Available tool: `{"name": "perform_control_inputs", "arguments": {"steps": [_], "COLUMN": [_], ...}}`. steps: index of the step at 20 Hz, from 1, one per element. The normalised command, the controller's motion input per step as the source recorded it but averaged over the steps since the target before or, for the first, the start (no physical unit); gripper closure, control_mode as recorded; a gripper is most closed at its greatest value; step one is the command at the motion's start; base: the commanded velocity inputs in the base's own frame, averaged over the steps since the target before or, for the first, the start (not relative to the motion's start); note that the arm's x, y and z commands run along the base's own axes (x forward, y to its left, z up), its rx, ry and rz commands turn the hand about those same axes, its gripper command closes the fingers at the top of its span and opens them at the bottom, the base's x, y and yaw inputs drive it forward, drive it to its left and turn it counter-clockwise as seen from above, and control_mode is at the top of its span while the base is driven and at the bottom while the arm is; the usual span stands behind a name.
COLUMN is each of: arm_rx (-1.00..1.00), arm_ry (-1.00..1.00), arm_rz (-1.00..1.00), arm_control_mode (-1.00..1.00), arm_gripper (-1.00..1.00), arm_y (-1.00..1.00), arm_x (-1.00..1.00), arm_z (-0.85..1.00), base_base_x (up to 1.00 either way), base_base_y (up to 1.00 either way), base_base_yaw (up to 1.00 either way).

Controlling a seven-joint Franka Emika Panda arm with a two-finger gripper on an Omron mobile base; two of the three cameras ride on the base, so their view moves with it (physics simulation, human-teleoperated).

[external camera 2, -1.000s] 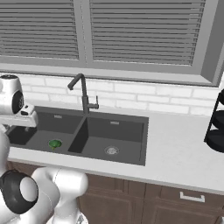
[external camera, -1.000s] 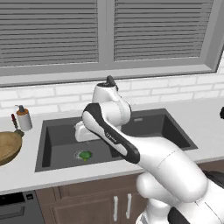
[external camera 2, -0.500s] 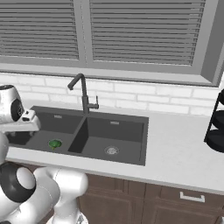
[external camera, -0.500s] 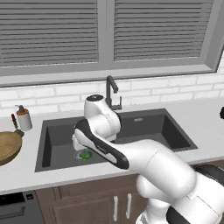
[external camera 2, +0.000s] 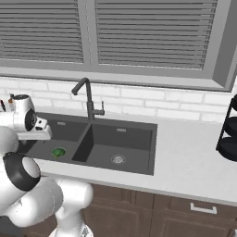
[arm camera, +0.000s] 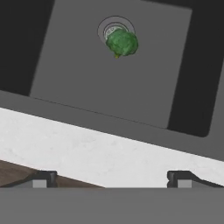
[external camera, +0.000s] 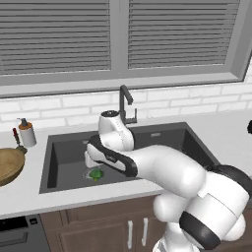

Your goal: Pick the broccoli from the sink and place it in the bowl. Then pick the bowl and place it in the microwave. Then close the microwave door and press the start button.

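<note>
Hovering above the sink [arm camera: 109,83]: jaws spread wide, nothing between them, tips barely rising into the hand view. Broccoli [arm camera: 122,42] lies well ahead of the jaws, on the steel drain [arm camera: 108,27], covering most of it. Bowl [external camera: 7,166] off on the desk [external camera: 29,194], cut off by the left base view's edge.

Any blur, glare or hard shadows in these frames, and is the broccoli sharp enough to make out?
Left base view: flat even light, broccoli small, clear of the arm. Right base view: no glare, sink basins evenly dark. Hand view: broccoli clear, slightly soft-edged; fingers crisp.
</note>
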Motion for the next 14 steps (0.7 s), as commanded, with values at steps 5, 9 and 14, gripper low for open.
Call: {"name": "perform_control_inputs", "arguments": {"steps": [5, 9, 14], "arm_rx": [-0.03, -0.09, -0.06], "arm_ry": [0.08, 0.18, 0.04], "arm_rz": [0.00, 0.00, 0.00], "arm_control_mode": [-1.00, -1.00, -1.00], "arm_gripper": [-1.00, -1.00, -1.00], "arm_y": [0.03, 0.00, 0.00], "arm_x": [0.31, 0.29, 0.22], "arm_z": [-0.01, -0.07, -0.39], "base_base_x": [0.00, 0.00, 0.00], "base_base_y": [0.00, 0.00, 0.00], "base_base_yaw": [0.00, 0.00, 0.00]}}
